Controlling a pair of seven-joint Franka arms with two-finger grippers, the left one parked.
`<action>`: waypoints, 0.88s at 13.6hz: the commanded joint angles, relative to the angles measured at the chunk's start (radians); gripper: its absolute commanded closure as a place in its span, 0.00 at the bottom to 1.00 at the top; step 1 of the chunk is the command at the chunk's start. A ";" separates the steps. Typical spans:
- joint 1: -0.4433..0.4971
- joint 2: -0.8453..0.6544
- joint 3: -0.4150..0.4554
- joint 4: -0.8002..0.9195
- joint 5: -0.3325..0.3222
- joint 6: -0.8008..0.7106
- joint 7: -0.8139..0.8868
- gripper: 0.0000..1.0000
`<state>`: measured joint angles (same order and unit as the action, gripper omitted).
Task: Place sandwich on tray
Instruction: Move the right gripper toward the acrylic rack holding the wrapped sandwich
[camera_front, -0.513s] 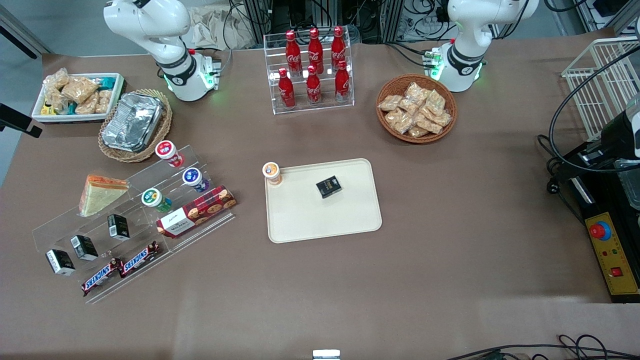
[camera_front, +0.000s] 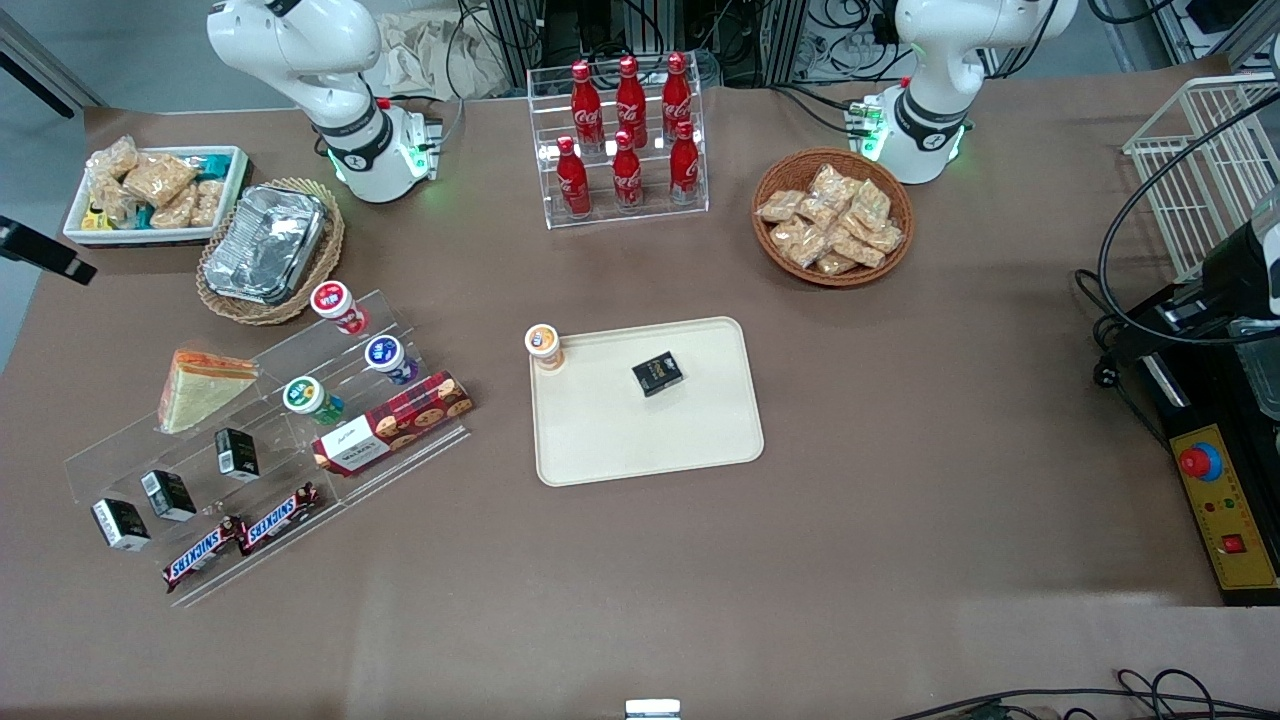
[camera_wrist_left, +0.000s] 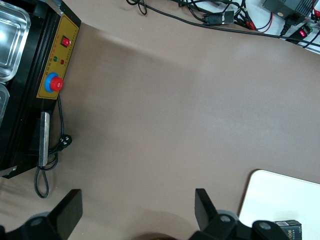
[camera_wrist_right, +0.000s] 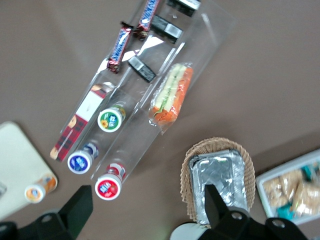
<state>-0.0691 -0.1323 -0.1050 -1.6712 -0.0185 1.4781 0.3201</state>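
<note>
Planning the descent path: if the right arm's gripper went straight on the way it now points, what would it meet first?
Likely the clear display stand, near the red-lidded cup. The gripper, jaws open, looks down from well above it; depth is unclear. The sandwich lies off that line.

A robotics laboratory dressed as a small shop counter is shown. A long table (camera_front: 900, 500) covered in brown paper is flanked by two white robot arm bases, and tangled black cables (camera_front: 800, 40) and electronics are seen along its edge. A black and yellow control box with a red emergency-stop button (camera_front: 1200, 462) is set at the parked arm's end. Goods are displayed as in a store: red cola bottles in a clear acrylic rack (camera_front: 625, 140), and snacks on a stepped clear acrylic shelf (camera_front: 270, 430).
</note>
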 joint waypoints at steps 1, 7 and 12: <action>0.002 0.019 0.022 0.008 -0.035 -0.007 0.160 0.01; -0.015 0.080 0.015 -0.030 -0.055 0.091 0.365 0.01; -0.069 0.016 0.013 -0.275 -0.049 0.358 0.389 0.01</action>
<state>-0.1161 -0.0579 -0.0957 -1.8250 -0.0603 1.7425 0.6888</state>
